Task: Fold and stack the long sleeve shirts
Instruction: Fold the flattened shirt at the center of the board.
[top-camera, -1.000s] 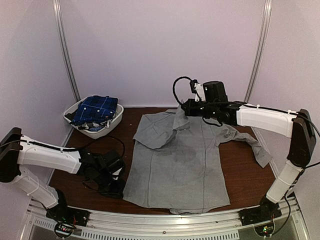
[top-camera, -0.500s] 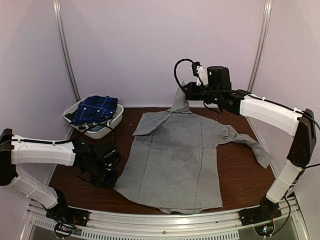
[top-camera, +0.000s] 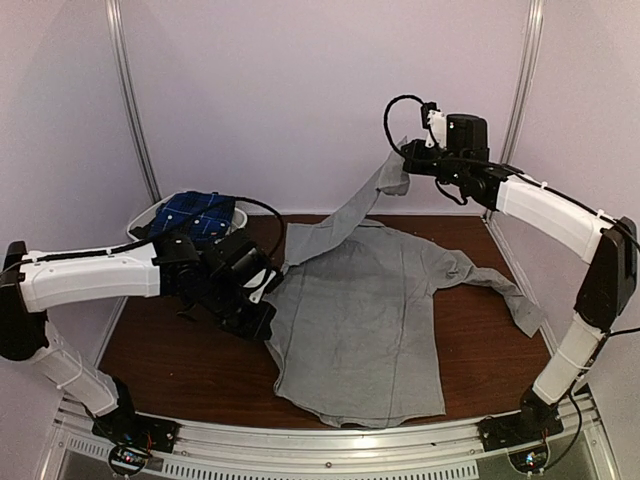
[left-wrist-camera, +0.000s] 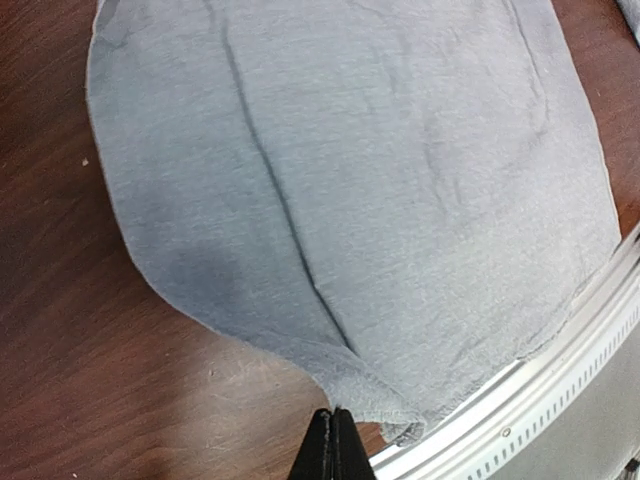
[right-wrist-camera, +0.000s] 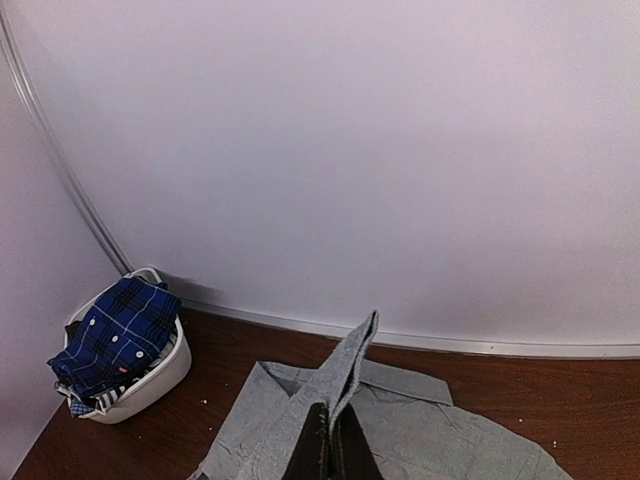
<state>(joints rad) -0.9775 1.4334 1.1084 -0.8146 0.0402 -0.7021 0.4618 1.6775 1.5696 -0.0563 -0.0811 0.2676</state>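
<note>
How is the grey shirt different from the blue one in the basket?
The grey shirt is plain; the blue shirt is plaid. The grey shirt lies mostly spread on the table, pinched by the left hand and right hand; the blue shirt sits bundled in the white basket, untouched. Both are cloth shirts.

Pale, plain wall (top-camera: 320, 90) right across the back, evenly lit, a faint lilac cast on it; a slim metal pole (top-camera: 130, 100) runs up on the left, a second pole (top-camera: 522, 90) on the right, both leaning outward toward the top; down below, a dark brown wood-grain table (top-camera: 190, 350), a few pale specks on it; a light strip (right-wrist-camera: 480, 347) where wall meets table; along the near edge, a ribbed aluminium rail (top-camera: 330, 440).
</note>
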